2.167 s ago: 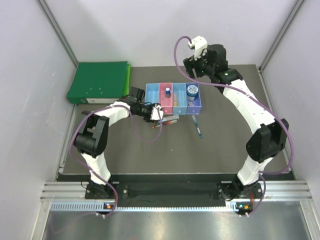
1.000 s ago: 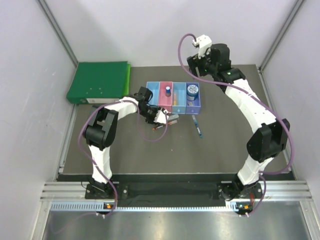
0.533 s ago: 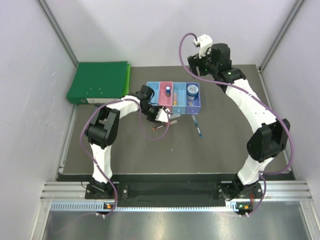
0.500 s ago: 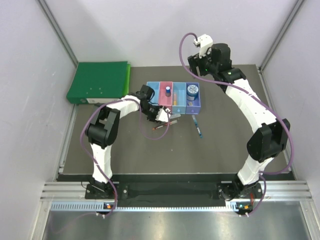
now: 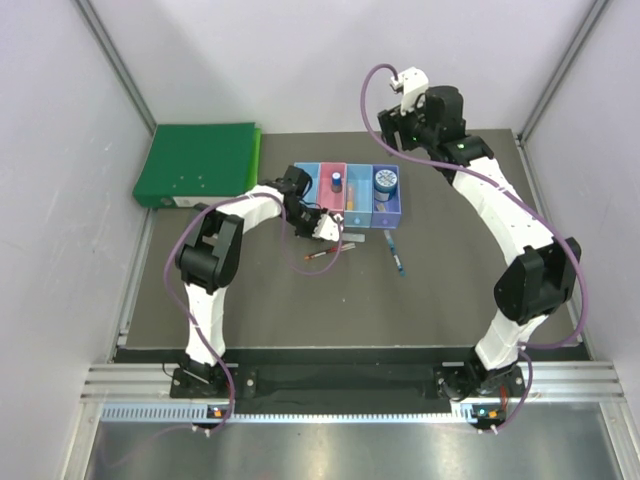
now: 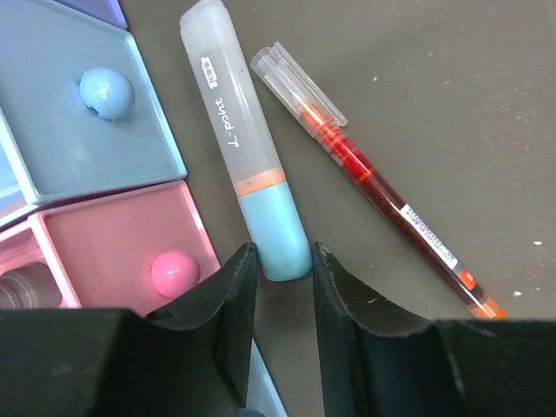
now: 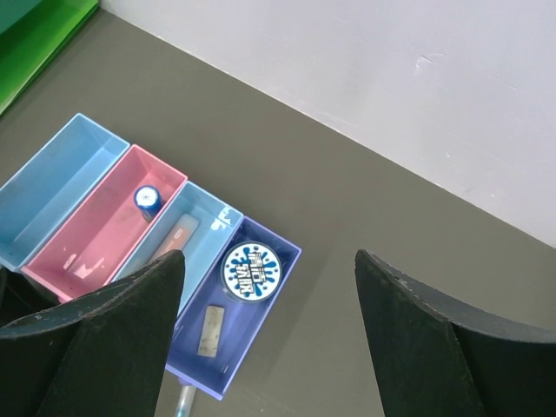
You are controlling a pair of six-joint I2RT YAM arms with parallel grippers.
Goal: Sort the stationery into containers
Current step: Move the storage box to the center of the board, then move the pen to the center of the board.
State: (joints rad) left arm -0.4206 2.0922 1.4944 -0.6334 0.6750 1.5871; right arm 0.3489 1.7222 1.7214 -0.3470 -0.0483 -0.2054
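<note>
- Containers point(image 7: 61, 187): right gripper point(image 7: 268, 256) hangs wide open above.
- Left gripper point(image 6: 282, 252) flanks the highlighter point(image 6: 230, 130) at its cap, beside the pink bin point(image 6: 113, 239). Clamped? We cannot tell.
- End-held, it may swing, slip, or nudge the red pen point(image 6: 373, 187).

Left gripper point(image 6: 280, 259): low, angled toward 4 o'clock, jaws narrowly parted. Right gripper point(image 7: 269, 261): raised, forearm toward 11 o'clock, jaws wide apart.

Was a dark table point(image 5: 450, 300). Bore a green binder point(image 5: 200, 162) at far left, a row of four joined bins point(image 7: 61, 182) mid-table and, just before these, a highlighter point(image 6: 239, 148), a red pen point(image 6: 382, 195), a blue pen point(image 5: 396, 252).
</note>
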